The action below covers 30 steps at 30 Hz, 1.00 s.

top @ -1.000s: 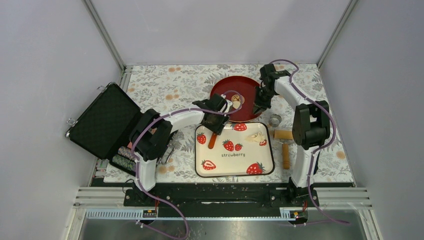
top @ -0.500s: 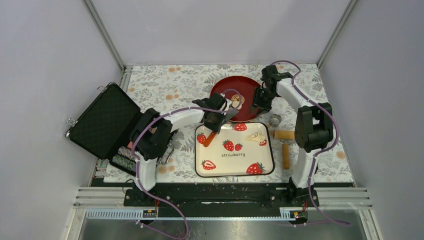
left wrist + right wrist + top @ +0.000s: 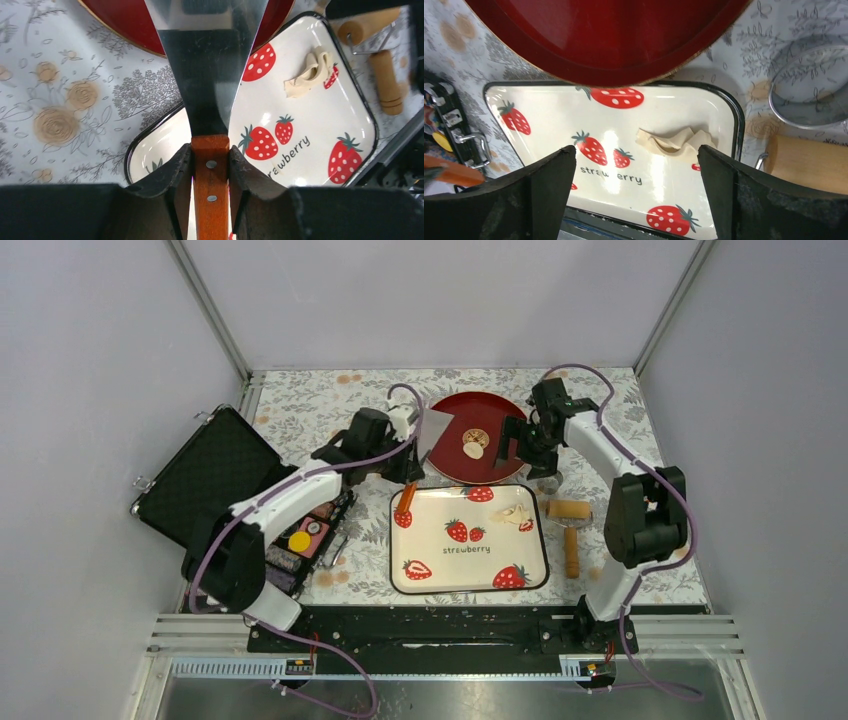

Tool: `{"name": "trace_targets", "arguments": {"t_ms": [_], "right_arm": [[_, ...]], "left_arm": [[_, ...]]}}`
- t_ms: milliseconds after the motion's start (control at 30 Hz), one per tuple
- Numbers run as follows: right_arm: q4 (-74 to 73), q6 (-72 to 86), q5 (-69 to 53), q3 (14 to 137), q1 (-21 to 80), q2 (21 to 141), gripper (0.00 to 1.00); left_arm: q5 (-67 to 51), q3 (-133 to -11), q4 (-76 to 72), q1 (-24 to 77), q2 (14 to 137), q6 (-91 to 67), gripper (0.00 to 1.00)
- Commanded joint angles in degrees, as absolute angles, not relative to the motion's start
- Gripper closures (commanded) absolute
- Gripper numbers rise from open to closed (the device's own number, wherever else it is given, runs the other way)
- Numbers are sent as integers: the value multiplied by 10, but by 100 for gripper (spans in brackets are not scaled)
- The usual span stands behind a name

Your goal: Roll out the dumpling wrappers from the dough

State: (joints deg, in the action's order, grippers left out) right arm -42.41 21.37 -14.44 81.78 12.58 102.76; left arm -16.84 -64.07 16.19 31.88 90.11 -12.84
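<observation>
dough [image 3: 518, 515] scrap lies on the strawberry tray [image 3: 470, 575], a wrapper [image 3: 473, 450] on the red plate [image 3: 495, 415]. left jaws clench the spatula [image 3: 210, 75]; right jaws gape empty. its blade could clip the plate, jolting the wrapper.

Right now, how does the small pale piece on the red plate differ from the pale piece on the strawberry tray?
The dumpling wrapper is a small, flat, round disc; the dough scrap is larger, ragged and folded over itself. The wrapper lies on the red plate, beside its gold emblem; the scrap lies on the strawberry tray, near its far right corner. Both are the same pale cream.
</observation>
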Motion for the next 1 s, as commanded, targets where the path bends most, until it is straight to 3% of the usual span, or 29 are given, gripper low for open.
{"name": "trace_targets", "arguments": {"t_ms": [0, 333, 700, 967], "right_arm": [[-411, 192, -132, 772, 123, 972, 1], [-391, 185, -94, 626, 123, 848, 0], [-369, 207, -61, 486, 122, 722, 0], [-369, 210, -29, 432, 122, 633, 1]], "left_arm": [[-200, -582, 84, 293, 814, -155, 100], [-112, -459, 141, 263, 686, -182, 95], [-38, -396, 206, 263, 721, -209, 87], [-24, -390, 203, 263, 729, -213, 58]]}}
